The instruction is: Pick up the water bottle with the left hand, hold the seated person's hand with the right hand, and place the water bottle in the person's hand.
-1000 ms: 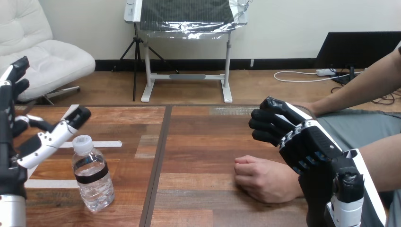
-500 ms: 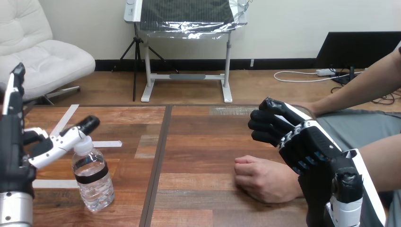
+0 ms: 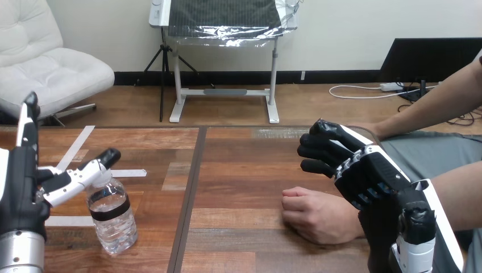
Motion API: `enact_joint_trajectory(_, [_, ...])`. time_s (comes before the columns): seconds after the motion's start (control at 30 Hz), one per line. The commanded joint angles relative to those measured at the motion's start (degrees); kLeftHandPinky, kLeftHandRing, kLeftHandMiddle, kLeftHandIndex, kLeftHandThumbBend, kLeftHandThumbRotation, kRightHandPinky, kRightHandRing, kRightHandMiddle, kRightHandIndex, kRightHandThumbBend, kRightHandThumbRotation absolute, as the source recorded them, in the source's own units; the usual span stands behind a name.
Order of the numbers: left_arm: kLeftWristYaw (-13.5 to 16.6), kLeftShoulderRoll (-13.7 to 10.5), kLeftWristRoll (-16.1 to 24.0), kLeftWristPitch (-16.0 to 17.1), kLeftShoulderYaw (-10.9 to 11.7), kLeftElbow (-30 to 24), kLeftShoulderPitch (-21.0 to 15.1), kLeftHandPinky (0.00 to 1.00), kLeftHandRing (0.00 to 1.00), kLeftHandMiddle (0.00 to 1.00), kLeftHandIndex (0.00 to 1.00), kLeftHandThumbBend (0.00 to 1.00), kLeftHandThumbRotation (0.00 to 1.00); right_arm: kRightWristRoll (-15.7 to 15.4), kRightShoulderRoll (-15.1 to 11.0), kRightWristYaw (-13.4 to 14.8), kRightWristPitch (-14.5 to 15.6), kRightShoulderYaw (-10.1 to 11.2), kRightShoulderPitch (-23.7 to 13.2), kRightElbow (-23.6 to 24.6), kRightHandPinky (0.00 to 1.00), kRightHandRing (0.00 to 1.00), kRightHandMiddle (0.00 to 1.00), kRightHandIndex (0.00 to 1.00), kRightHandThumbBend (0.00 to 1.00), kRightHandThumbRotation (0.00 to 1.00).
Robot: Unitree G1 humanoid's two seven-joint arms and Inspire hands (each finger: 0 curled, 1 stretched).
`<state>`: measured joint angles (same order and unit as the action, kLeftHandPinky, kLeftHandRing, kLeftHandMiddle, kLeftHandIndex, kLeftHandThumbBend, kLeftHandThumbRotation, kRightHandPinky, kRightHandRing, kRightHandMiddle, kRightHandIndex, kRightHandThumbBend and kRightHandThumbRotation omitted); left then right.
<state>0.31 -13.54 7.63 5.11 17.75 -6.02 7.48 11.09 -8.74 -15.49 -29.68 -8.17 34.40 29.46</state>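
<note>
A clear water bottle (image 3: 112, 216) with a white cap and black label band stands upright on the table's left half. My left hand (image 3: 25, 182) is just left of it, open, its thumb reaching out over the bottle's cap and its fingers pointing up. The person's hand (image 3: 319, 215) lies as a fist on the table at centre right. My right hand (image 3: 364, 168) hovers above and behind that fist, fingers loosely bent and holding nothing, apart from the fist.
Strips of white tape (image 3: 74, 147) lie on the wooden table (image 3: 239, 165) behind the bottle. A dark seam (image 3: 192, 182) runs down the table's middle. The person's other forearm (image 3: 437, 105) rests at the far right edge.
My left hand has dropped lower and turned edge-on beside the bottle, its thumb coming down over the cap. My right hand and the person's fist have stayed put.
</note>
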Motion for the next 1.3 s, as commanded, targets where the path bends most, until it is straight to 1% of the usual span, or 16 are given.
enact_joint_trajectory(0.0, [-0.1,-2.3,0.7,1.0,-1.1,3.1,-3.9,0.0,1.0,1.0,1.0,0.81,0.25,0.8,0.4,0.2,-0.6,0.1,-1.7,1.7,0.77,0.8,0.79,0.81,0.81,1.0])
enact_joint_trajectory(0.27, [0.1,-2.9,0.5,2.1,-1.4,5.9,-4.5,0.0,1.0,1.0,1.0,0.81,0.27,1.0,0.2,0.1,-0.7,0.2,-1.7,1.9,0.77,0.8,0.8,0.81,0.8,1.0])
enact_joint_trajectory(0.4, [0.3,-2.9,0.1,2.8,-1.4,6.9,-4.6,0.0,1.0,1.0,1.0,0.81,0.29,0.6,0.3,0.2,-1.0,0.5,-1.8,1.7,0.77,0.8,0.79,0.81,0.8,1.0])
enact_joint_trajectory(0.77, [0.7,-3.0,0.0,3.7,-1.6,8.1,-4.7,0.0,1.0,1.0,1.0,0.83,0.32,0.6,0.1,0.1,-1.0,0.6,-1.8,1.7,0.77,0.79,0.79,0.81,0.79,1.0])
enact_joint_trajectory(1.03, [1.0,-2.9,-0.2,4.5,-1.5,8.7,-4.8,0.0,1.0,1.0,1.0,0.81,0.35,0.2,0.3,0.4,-0.8,0.6,-1.7,1.8,0.76,0.79,0.79,0.81,0.79,1.0])
enact_joint_trajectory(1.13, [1.6,-2.8,0.0,5.3,-1.5,8.8,-4.7,0.0,1.0,1.0,1.0,0.79,0.38,0.3,0.2,0.3,-0.9,0.6,-1.8,1.7,0.76,0.79,0.79,0.81,0.79,1.0])
enact_joint_trajectory(1.27, [3.8,-1.8,0.3,7.6,-1.1,9.6,-4.9,0.0,1.0,1.0,1.0,0.74,0.39,0.3,0.2,0.4,-0.7,0.5,-1.8,1.8,0.76,0.79,0.79,0.81,0.79,1.0])
